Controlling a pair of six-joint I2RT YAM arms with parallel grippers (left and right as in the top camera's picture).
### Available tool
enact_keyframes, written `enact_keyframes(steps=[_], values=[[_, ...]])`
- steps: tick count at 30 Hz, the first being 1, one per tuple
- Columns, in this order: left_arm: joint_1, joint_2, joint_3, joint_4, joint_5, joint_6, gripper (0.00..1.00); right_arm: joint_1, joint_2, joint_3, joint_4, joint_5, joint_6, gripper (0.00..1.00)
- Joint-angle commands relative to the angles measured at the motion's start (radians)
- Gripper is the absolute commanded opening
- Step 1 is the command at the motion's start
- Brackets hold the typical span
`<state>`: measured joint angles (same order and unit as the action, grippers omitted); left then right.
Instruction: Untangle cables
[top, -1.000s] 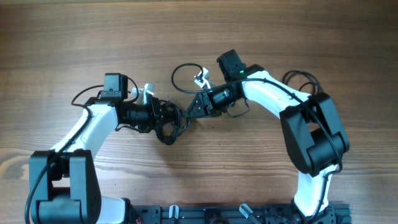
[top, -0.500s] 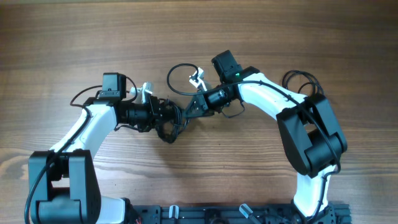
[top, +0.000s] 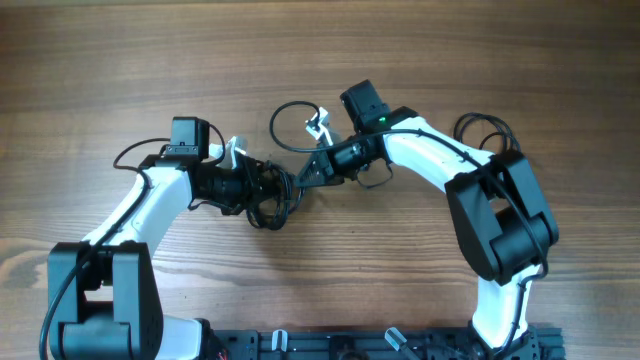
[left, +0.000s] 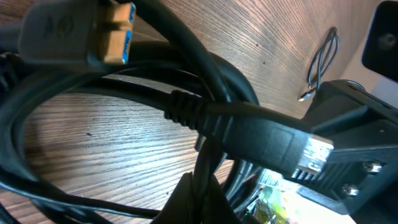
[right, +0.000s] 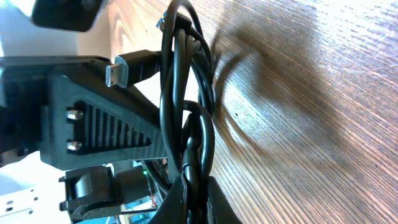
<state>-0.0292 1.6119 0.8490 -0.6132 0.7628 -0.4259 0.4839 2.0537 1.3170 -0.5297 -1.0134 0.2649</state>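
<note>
A tangle of thin black cables (top: 272, 200) hangs between my two grippers at the table's middle. My left gripper (top: 281, 186) is shut on black cable strands (left: 211, 168); a blue-tipped USB plug (left: 115, 34) and a larger black plug (left: 267, 140) cross right in front of it. My right gripper (top: 303, 178) is shut on a looped bundle of cables (right: 186, 93), with a silver USB plug (right: 121, 71) sticking out to the left. The right arm's own camera wire loops above the table just behind the right gripper, ending near a small white piece (top: 318, 124).
A thin black wire loop (top: 482, 128) lies by the right arm's elbow, also seen far off in the left wrist view (left: 323, 59). The two arms nearly touch at the middle. The wooden table (top: 120, 70) spreads around them.
The right gripper has shifted a little left toward the left gripper, and its camera wire moved left with it. The left arm has barely moved. The left grip is unchanged; the right gripper has closed on the cables.
</note>
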Motion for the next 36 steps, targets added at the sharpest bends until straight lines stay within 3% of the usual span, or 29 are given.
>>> enact_keyframes(steps=[1, 7, 11, 19, 22, 26, 36], values=[[0.021, 0.007, -0.013, -0.026, -0.253, -0.036, 0.04, -0.092, 0.002, 0.003, 0.008, -0.061, -0.004, 0.04], [0.021, 0.008, -0.013, -0.027, -0.328, -0.062, 0.04, -0.093, 0.002, 0.003, 0.020, -0.297, -0.090, 0.04], [0.021, 0.008, -0.014, -0.033, -0.371, -0.062, 0.04, -0.097, 0.002, 0.003, 0.016, -0.104, -0.053, 0.04], [0.020, 0.008, -0.019, -0.034, -0.372, -0.085, 0.04, -0.095, 0.002, 0.003, 0.018, -0.105, -0.026, 0.04], [0.020, 0.008, -0.019, -0.018, -0.372, -0.157, 0.04, -0.090, 0.002, 0.003, -0.009, -0.003, 0.045, 0.04], [0.020, 0.008, -0.019, 0.000, -0.370, -0.166, 0.04, -0.063, 0.002, 0.003, -0.072, 0.107, 0.056, 0.04], [0.020, 0.008, -0.019, 0.004, -0.116, -0.104, 0.04, 0.045, 0.002, 0.003, -0.112, 0.253, 0.087, 0.04]])
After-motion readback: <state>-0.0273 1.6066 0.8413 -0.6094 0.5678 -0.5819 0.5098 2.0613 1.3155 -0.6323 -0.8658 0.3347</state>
